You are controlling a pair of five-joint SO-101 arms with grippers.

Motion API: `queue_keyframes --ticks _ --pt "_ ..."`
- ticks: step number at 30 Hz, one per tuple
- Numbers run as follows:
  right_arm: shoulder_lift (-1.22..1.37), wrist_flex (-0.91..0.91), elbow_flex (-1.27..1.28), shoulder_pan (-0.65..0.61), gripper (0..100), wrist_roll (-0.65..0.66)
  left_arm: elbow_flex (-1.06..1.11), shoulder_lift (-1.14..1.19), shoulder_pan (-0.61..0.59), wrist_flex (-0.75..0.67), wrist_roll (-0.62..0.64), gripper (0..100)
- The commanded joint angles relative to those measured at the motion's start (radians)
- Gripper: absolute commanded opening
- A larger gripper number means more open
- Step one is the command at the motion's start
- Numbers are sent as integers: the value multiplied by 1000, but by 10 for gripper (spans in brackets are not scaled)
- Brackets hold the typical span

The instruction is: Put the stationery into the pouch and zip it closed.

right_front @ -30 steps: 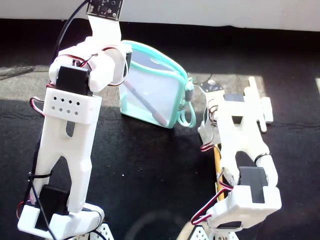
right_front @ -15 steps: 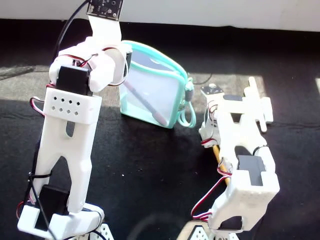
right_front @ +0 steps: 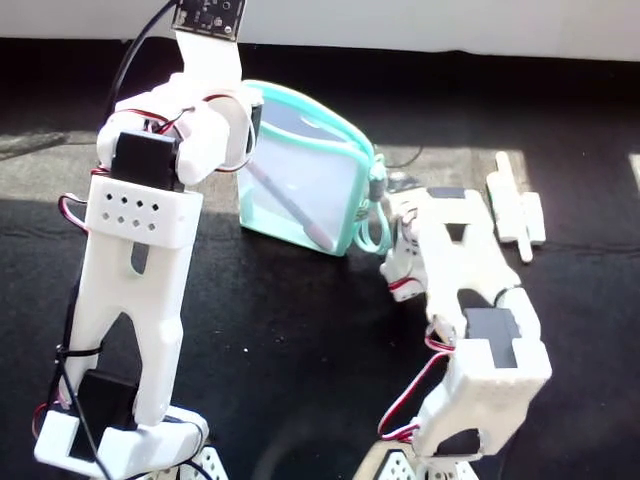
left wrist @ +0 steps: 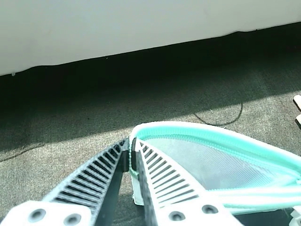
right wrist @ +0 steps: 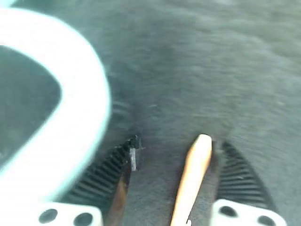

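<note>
- The left pincer point(left wrist: 128, 143) is closed tight: its two ribbed fingers point(left wrist: 162, 176) meet at the tips and pinch the mint-green edge of the pouch point(right_front: 305, 170) at one corner.
- The pouch is translucent with mint-green edging. It sits on the black table point(right_front: 280, 330) toward the far side, between the two arms and nearer the left one.
- In the left wrist view the pouch's zipper edge curves away from the pinch point, with pale mesh-like fabric below it.
- A pen point(right_front: 290, 208) lies slantwise inside the pouch and shows through its clear face.
- A mint-green loop point(right_front: 372, 235) hangs off the pouch's side that faces the right arm and rests on the table.
- The right pincer point(right wrist: 179, 143) is low over the table just beside that loop, with its fingers well apart.
- A pencil point(right wrist: 193, 174) lies lengthwise in the gap between the fingers, much closer to one than to the other. The wide gap on its other side shows it is not clamped. Whether it touches the nearer finger I cannot tell.
- The loop shows as a broad pale curve in the right wrist view, beside the finger that is farther from the pencil.
- A white stationery piece point(right_front: 515, 205) lies on the table in a sunlit patch, beyond the right arm and well apart from the pouch. Its exact kind I cannot tell.
</note>
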Motion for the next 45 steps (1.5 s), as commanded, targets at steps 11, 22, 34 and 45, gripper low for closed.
queue_keyframes --ticks 11,22,34,45 --pt "-50 16 -8 125 202 32 2 1 24 3 -8 13" --pt "-47 18 -7 122 9 34 2 -1 24 3 -8 13" --pt "-364 18 -15 128 6 -25 2 -1 24 3 -8 13" --pt "-990 -110 -157 7 6 -273 2 -1 24 3 -8 13"
